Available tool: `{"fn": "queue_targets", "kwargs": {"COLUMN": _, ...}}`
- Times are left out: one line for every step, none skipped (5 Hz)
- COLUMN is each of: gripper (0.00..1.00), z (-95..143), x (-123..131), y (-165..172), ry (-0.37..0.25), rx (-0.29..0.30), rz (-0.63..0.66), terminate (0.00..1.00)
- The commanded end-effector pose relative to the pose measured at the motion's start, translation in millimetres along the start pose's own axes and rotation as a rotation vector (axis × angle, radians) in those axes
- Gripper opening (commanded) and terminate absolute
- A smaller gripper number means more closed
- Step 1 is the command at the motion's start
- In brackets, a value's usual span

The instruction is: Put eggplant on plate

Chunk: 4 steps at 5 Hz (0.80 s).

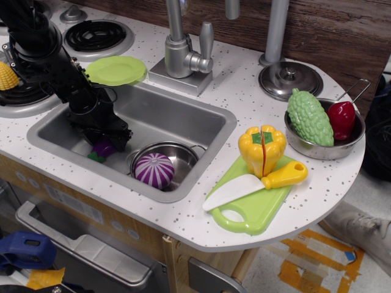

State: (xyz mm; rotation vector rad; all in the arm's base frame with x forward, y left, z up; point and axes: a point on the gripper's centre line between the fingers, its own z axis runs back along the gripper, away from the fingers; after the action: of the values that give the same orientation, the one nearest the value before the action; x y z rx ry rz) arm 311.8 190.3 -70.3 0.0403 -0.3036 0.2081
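Note:
The eggplant point(102, 148), small, dark purple with a green stem end, lies on the floor of the sink point(183, 119) at its left side. My black gripper point(105, 140) is lowered right over it. The jaws look open and stand on either side of the eggplant, whose top they hide. Whether the fingers touch it I cannot tell. The light-green plate point(116, 70) lies flat on the counter just behind the sink's back left corner, close behind my arm.
A steel bowl point(183, 151) holding a purple-and-white striped ball point(154, 170) sits in the sink right of the eggplant. The faucet point(180, 52) stands behind the sink. Stove burners point(98, 33) and a corn toy point(7, 76) are at left. A cutting board point(259, 207), yellow pepper point(263, 149), knife, pot and lid are at right.

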Motion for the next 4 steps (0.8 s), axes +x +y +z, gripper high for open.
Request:
{"fn": "queue_targets", "kwargs": {"gripper": 0.0, "z": 19, "x": 5, "y": -7, "ry": 0.008, "rx": 0.062, "rz": -0.012, "terminate": 0.0}}
{"fn": "queue_targets", "kwargs": {"gripper": 0.0, "z": 46, "x": 17, "y": -11, "ry": 0.01, "rx": 0.18, "rz": -0.064, "terminate": 0.0}}
{"fn": "queue_targets", "kwargs": {"gripper": 0.0, "z": 61, "x": 29, "y": -5, "ry": 0.009, "rx": 0.207, "rz": -0.102, "terminate": 0.0}}
{"fn": "queue_targets", "kwargs": {"gripper": 0.0, "z": 79, "x": 43, "y": 8, "ry": -0.018, "rx": 0.231, "rz": -0.129, "terminate": 0.0}}
